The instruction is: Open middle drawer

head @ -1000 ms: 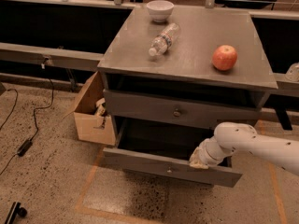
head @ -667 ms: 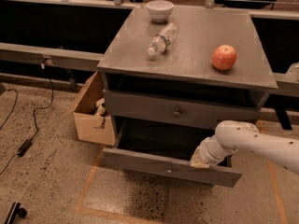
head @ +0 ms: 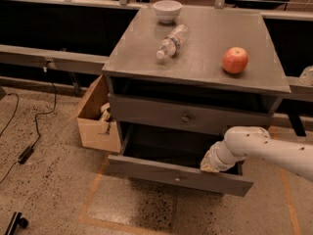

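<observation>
Item, bench (head: 210,33): grey drawer unit, my landmark for all that follows.

Item, middle drawer (head: 146,169): I take it to be the one standing well out from the bench front, dark cavity open behind it, knob (head: 177,178) at the centre of its face; it sits a little skewed, its right end further out than its left.

Item, upper drawer (head: 146,112): closed flush in the bench front, directly above that cavity; not my concern.

Item, claw (head: 210,161): at the top edge of the middle drawer's front, right of its knob, reaching in from the bench's right side on the white arm (head: 274,148); I cannot tell how wide it stands, nor whether it grips the edge.

Item, on the bench top: bowl (head: 167,10) at the back, bottle (head: 172,41) lying just in front of it, apple (head: 235,60) towards the right.

Item, cardboard box (head: 95,126): on the floor against the bench's left side.

Progress, my judgement: the opening is largely done; what remains is perhaps a little more travel, then letting go and drawing the claw clear of the bench.
</observation>
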Controlling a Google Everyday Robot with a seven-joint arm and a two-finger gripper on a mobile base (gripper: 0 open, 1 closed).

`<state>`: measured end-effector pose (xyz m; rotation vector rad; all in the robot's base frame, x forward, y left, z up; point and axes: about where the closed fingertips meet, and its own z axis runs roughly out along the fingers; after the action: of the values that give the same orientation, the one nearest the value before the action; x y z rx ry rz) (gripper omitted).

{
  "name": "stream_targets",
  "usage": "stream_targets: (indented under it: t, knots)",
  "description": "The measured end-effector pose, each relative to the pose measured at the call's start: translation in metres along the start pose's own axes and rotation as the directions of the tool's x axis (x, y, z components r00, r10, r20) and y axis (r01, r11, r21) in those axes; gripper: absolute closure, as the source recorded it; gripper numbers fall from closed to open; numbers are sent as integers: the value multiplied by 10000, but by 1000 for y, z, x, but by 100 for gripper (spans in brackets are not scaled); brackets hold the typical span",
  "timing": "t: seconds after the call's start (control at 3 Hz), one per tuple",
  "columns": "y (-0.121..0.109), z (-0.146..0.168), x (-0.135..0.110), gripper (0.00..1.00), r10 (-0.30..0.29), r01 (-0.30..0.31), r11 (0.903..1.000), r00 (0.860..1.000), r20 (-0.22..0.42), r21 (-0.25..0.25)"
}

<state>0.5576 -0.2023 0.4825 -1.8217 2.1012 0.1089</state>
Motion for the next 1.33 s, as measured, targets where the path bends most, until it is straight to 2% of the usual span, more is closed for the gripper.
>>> stream_targets:
  t: [0.33,0.67,1.33]
  knots:
    - [-18,10,9,100,47,-35,9990,9996,-281,436]
    - [-32,28,23,100,115,-87,9982,9988,-475,595]
    - [-36,64,42,100,14,7,9987,9991,-418,518]
